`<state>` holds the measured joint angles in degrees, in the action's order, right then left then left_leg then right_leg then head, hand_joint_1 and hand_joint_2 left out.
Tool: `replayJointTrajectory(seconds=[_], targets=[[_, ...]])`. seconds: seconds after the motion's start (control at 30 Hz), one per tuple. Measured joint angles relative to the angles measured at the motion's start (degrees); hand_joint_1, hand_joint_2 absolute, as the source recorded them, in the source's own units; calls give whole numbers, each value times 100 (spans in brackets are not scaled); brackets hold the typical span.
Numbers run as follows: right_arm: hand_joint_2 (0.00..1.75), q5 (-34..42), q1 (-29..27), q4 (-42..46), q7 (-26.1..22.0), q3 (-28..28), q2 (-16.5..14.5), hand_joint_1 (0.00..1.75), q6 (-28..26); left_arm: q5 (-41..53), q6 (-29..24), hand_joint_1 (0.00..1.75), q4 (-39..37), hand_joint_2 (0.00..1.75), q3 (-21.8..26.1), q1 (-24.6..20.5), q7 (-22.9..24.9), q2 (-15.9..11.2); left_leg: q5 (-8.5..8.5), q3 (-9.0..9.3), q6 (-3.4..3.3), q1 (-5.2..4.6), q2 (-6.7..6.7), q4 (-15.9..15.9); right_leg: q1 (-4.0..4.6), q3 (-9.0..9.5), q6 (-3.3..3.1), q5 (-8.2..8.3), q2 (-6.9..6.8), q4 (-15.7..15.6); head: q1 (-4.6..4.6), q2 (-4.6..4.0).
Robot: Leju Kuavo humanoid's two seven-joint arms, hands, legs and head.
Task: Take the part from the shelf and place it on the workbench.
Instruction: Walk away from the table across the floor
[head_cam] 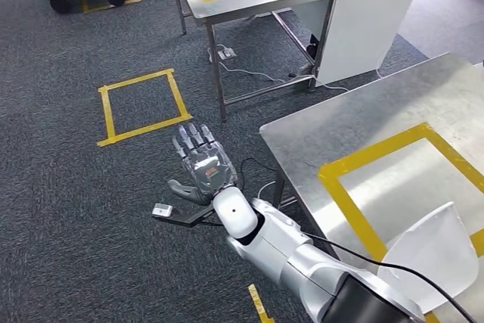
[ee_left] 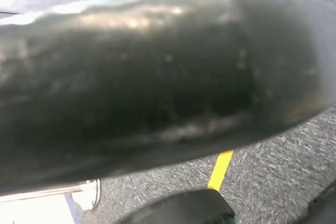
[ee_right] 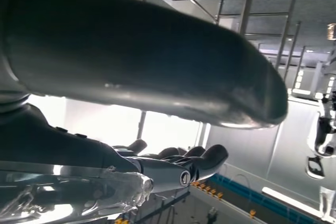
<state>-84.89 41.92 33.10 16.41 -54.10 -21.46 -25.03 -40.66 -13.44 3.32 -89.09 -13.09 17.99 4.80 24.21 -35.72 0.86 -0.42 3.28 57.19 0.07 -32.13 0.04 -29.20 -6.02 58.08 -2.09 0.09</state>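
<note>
Robot hand, our right one, hung released with fingers spread over the carpet beside the desk; we judged the part already fetched and placed on the workbench.

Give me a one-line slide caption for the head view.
Right hand spread open and empty over grey carpet, beside a metal workbench marked with yellow tape.
</note>
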Motion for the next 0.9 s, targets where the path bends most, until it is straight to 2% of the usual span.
replayJointTrajectory(seconds=[0.03,0.1,0.13,0.17,0.2,0.23,0.27,0.3,0.33,0.4,0.43,0.47,0.53,0.57,0.6,0.67,0.7,0.73,0.77,0.8,0.83,0.9], targets=[[0,1,1,-1,-4,0,-3,0,0,-9,0,0,0,0,0,10,0,-3,-9,8,-24,7,-66,-23,-8,2,30,-34,12,15,4,0],[0,5,11,-3,-9,-1,-5,0,-2,-21,-1,0,0,0,0,17,0,-7,-32,30,-83,36,-196,-65,-35,-121,82,-223,247,300,18,0],[0,9,9,-8,-13,-2,0,0,-3,-26,-1,0,0,0,0,13,0,-3,-36,35,-104,48,-258,-72,-49,-280,96,-383,416,619,28,0],[0,12,2,-15,-17,-2,8,0,-3,-29,-1,0,0,0,0,8,0,0,-34,33,-121,51,-327,-71,-56,-481,105,-552,528,1016,38,0],[0,14,-9,-25,-20,-2,17,0,-3,-32,0,0,0,0,0,8,0,5,-31,33,-129,50,-400,-70,-57,-684,114,-675,573,1383,43,0],[0,14,-20,-36,-21,-2,25,0,-4,-34,1,0,0,0,0,13,0,8,-29,34,-132,50,-479,-68,-57,-830,120,-707,591,1608,45,0],[0,14,-27,-45,-21,-2,29,0,-5,-37,1,0,0,0,0,20,0,8,-27,36,-132,51,-559,-64,-59,-884,122,-626,599,1628,46,0],[0,14,-30,-51,-21,-2,30,0,-7,-43,1,0,0,0,0,26,0,8,-24,40,-126,55,-642,-57,-66,-819,118,-432,620,1406,45,0],[0,13,-29,-55,-21,-2,30,0,-9,-48,1,0,0,0,0,28,0,9,-17,42,-115,61,-723,-48,-79,-670,114,-187,691,1028,46,0],[0,14,-27,-61,-22,-2,33,0,-10,-62,-1,0,0,0,0,24,0,12,-8,19,-65,64,-868,-15,-125,-355,106,123,980,334,47,0],[0,15,-30,-64,-25,-2,35,0,-10,-69,-2,0,0,0,0,25,0,11,-14,-5,-28,74,-930,-4,-136,-273,99,165,1087,164,50,0],[0,16,-35,-68,-28,-2,36,0,-10,-80,-4,0,0,0,0,32,0,10,-26,-31,8,86,-989,1,-134,-242,81,150,1133,116,53,0],[0,24,-41,-70,-42,-2,22,0,-9,-111,-7,0,0,0,0,63,0,3,-35,-63,75,117,-1060,3,-119,-220,21,163,1021,90,55,0],[0,32,-40,-70,-51,-3,12,0,-10,-125,-9,0,0,0,0,76,0,0,5,-90,100,113,-984,55,-119,-201,-17,168,956,76,41,0],[0,43,-38,-70,-63,-3,3,0,-11,-135,-11,0,0,0,0,79,0,-2,101,-165,124,105,-849,214,-120,-180,-56,170,878,59,23,0],[0,72,-54,-70,-81,-4,0,0,-16,-139,-17,0,0,0,0,65,0,-1,410,-478,157,96,-522,851,-98,-152,-116,154,711,47,-5,0],[0,83,-75,-70,-89,-5,2,0,-18,-139,-19,0,0,0,0,61,0,0,549,-665,169,103,-440,1216,-82,-148,-135,142,624,47,-8,0],[0,91,-101,-70,-92,-12,3,0,-20,-139,-19,0,0,0,0,65,0,0,612,-793,174,110,-401,1462,-69,-144,-145,132,544,48,-8,0],[0,95,-126,-70,-94,-23,4,0,-22,-139,-20,0,0,0,0,73,0,0,578,-827,173,114,-383,1523,-59,-139,-151,122,470,48,-9,0],[0,93,-145,-70,-95,-37,4,0,-23,-139,-20,0,0,0,0,81,0,0,450,-747,164,114,-365,1373,-51,-130,-152,110,402,48,-11,0],[0,92,-157,-70,-95,-53,2,0,-24,-139,-20,0,0,0,0,85,0,0,264,-566,143,107,-314,1046,-42,-113,-148,96,338,48,-9,0],[0,88,-161,-69,-91,-72,-1,0,-28,-139,-21,0,0,0,0,71,-1,0,18,-174,83,52,-93,344,-12,-79,-120,60,225,50,-8,0]])
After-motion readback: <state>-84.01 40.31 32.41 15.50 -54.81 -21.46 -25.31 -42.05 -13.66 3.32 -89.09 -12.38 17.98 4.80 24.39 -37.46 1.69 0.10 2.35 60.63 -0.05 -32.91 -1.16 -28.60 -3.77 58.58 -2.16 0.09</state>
